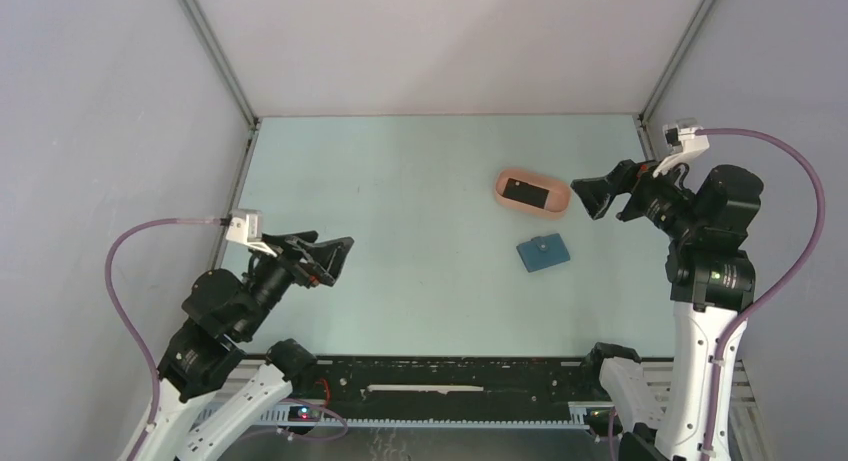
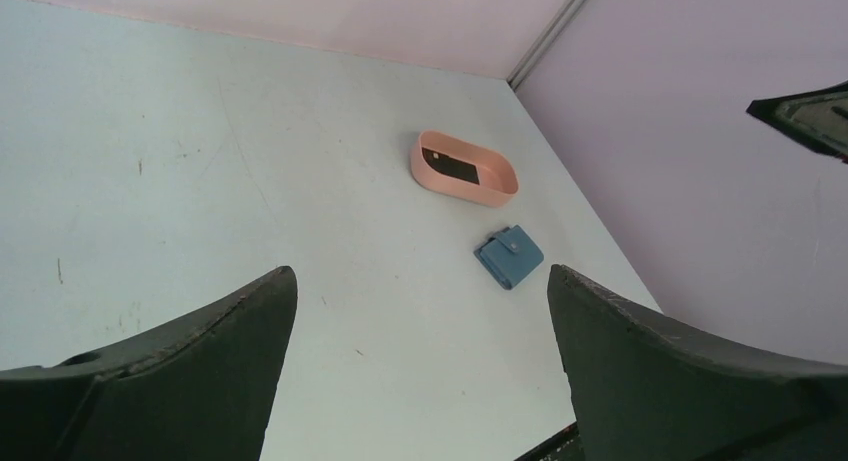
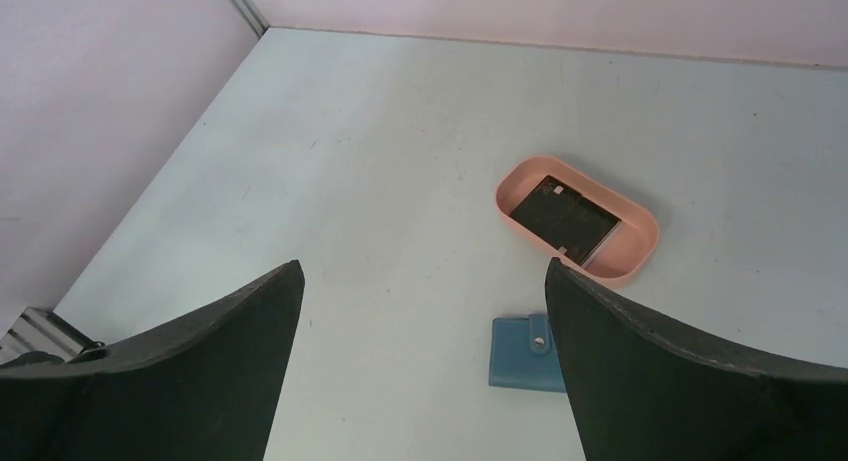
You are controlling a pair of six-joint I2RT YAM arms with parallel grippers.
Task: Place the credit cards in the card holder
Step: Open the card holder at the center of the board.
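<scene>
I've got the left gripper [image 1: 338,261] at lower left of the top view and the right gripper [image 1: 582,199] at the right edge, both with jaws spread wide and holding nothing. The credit cards [image 1: 524,192] lie dark inside the peach tray [image 1: 562,207] right of centre; I can't tell how many. The card holder [image 1: 543,251] sits closed on the table [image 1: 400,201] just below the tray, not touching it.

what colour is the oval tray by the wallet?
The tray is plain peach-pink; it shows best in the right wrist view.
</scene>
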